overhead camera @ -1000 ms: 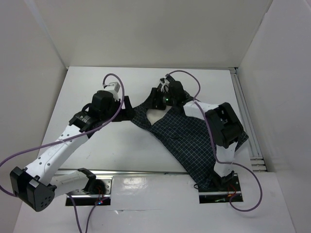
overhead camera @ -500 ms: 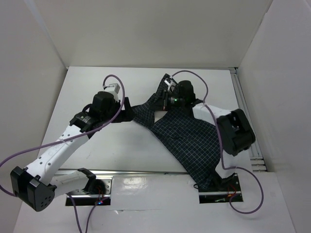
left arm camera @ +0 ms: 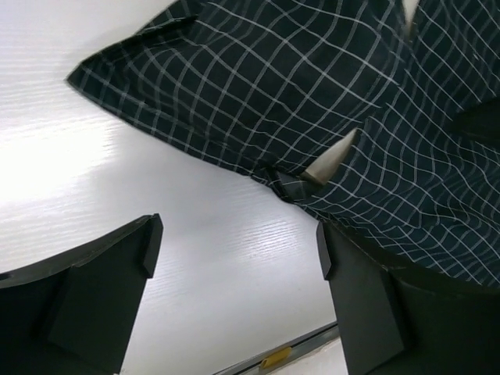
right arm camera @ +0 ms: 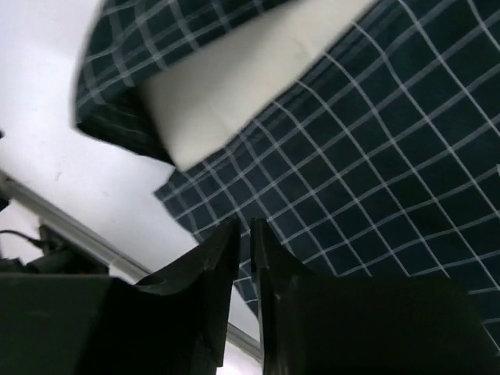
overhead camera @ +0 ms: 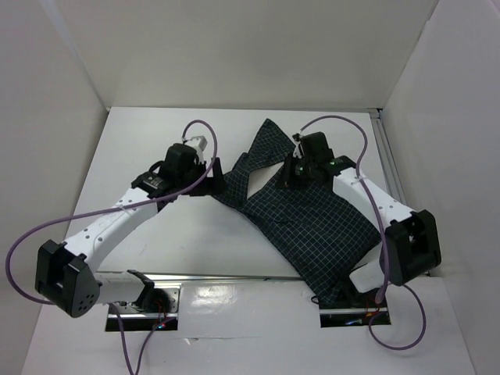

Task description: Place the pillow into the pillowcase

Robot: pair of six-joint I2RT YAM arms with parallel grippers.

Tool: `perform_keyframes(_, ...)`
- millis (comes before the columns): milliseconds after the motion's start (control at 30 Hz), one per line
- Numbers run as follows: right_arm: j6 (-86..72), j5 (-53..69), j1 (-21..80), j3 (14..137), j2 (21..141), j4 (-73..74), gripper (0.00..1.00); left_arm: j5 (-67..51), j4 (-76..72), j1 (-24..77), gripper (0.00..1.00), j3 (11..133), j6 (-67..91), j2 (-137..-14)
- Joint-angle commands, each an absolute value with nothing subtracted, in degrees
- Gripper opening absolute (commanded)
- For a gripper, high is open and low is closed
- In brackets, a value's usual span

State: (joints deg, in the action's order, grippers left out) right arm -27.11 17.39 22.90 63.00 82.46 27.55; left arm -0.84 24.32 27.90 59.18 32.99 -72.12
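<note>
Right wrist: pillow (right arm camera: 234, 86) corner poking from pillowcase (right arm camera: 375, 172); right hand (right arm camera: 245, 226) sitting closed, left hand (left arm camera: 238, 234) hanging open; opening likely needing pulling over.

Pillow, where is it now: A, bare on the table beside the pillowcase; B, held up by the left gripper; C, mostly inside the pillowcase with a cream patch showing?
C: only a cream patch of the pillow peeks from the checked pillowcase in the right wrist view.
</note>
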Motion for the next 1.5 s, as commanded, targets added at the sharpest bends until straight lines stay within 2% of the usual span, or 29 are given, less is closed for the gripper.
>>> perform_keyframes(0, -24.09, 13.10, 22.50, 67.74, 83.40, 30.16, 0.25, -7.01, 20.22, 27.77, 0.97, 61.87, 30.59, -74.79)
perform_keyframes(33, -24.08, 12.05, 22.50, 68.72, 84.02, 28.58, 0.25, -7.64, 19.61, 29.08, 0.96, 61.87, 30.59, -75.49)
perform_keyframes(100, -21.38, 8.45, 22.50, 72.49, 86.74, 28.56, 0.36, -10.09, 16.97, 30.66, 0.92, 61.18, 30.59, -78.03)
perform_keyframes(167, -19.34, 1.99, 22.50, 73.12, 89.37, 25.23, 0.50, -7.92, 15.74, 33.99, 0.92, 60.47, 32.34, -79.97)
perform_keyframes(200, -15.68, 0.45, 22.50, 73.12, 90.17, 23.92, 0.66, -4.52, 15.73, 35.14, 0.92, 61.34, 33.74, -81.29)
perform_keyframes(233, -15.12, -1.74, 22.50, 73.65, 91.05, 22.95, 0.73, -2.57, 15.73, 36.11, 0.92, 62.13, 34.71, -84.26)
perform_keyframes(300, -16.43, -11.90, 22.50, 75.84, 93.95, 23.38, 0.74, 2.08, 17.73, 38.05, 0.92, 66.76, 35.93, -87.87)
perform_keyframes(433, -12.49, -6.42, 21.36, 81.19, 99.21, 18.72, 0.77, 6.33, 21.09, 39.37, 0.84, 74.26, 37.52, -95.96)
perform_keyframes(500, -12.48, -10.17, 21.36, 85.15, 103.77, 20.65, 0.77, 6.94, 21.62, 39.37, 0.76, 74.97, 37.53, -98.77)
perform_keyframes(600, -10.47, -13.09, 20.22, 90.08, 108.00, 20.65, 0.77, 7.56, 22.14, 39.37, 0.44, 76.20, 38.06, -101.06)
perform_keyframes(633, -10.46, -13.10, 19.69, 91.39, 108.71, 20.65, 0.77, 7.56, 22.15, 39.37, 0.16, 76.20, 38.06, -101.07)
perform_keyframes(667, -9.76, -13.10, 19.69, 91.41, 109.33, 20.65, 0.77, 7.56, 22.93, 39.37, 0.01, 76.20, 38.84, -101.77)
perform_keyframes(800, -7.39, -18.61, 19.69, 90.54, 110.13, 20.75, 0.77, 8.35, 23.12, 39.37, 0.00, 74.27, 38.85, -101.78)
perform_keyframes(900, -5.10, -15.31, 17.58, 87.72, 109.25, 18.55, 0.77, 5.02, 20.48, 39.37, 0.00, 70.06, 37.36, -98.53)
perform_keyframes(933, -5.10, -10.42, 16.45, 87.71, 109.25, 18.54, 0.54, 3.01, 19.09, 39.37, 0.00, 67.79, 36.57, -97.66)
perform_keyframes(1000, -5.62, -4.78, 15.82, 87.71, 109.25, 19.34, 0.16, 2.46, 18.37, 39.37, 0.00, 65.49, 36.56, -94.77)
perform_keyframes(1033, -5.62, -3.44, 15.12, 87.71, 109.25, 19.34, 0.06, 1.85, 17.76, 39.37, 0.00, 64.09, 35.95, -93.96)
perform_keyframes(1067, -5.62, -2.38, 15.12, 87.71, 109.77, 19.34, 0.03, 1.85, 17.75, 39.37, 0.00, 64.07, 35.25, -93.26)
perform_keyframes(1133, -5.62, -0.28, 13.98, 89.20, 110.47, 21.26, 0.11, 1.85, 18.36, 39.37, 0.00, 63.54, 34.64, -91.77)
perform_keyframes(1167, -5.62, -0.26, 13.97, 89.73, 111.17, 21.27, 0.09, 2.54, 18.37, 39.37, 0.00, 63.54, 34.63, -91.76)
perform_keyframes(1200, -5.62, -0.26, 13.97, 89.74, 111.18, 21.27, 0.00, 2.55, 18.37, 39.37, 0.00, 63.54, 34.02, -91.15)
perform_keyframes(1467, -9.31, 0.96, 10.29, 91.04, 109.07, 16.96, 0.00, -3.60, 17.31, 39.37, 0.00, 56.00, 32.78, -86.67)
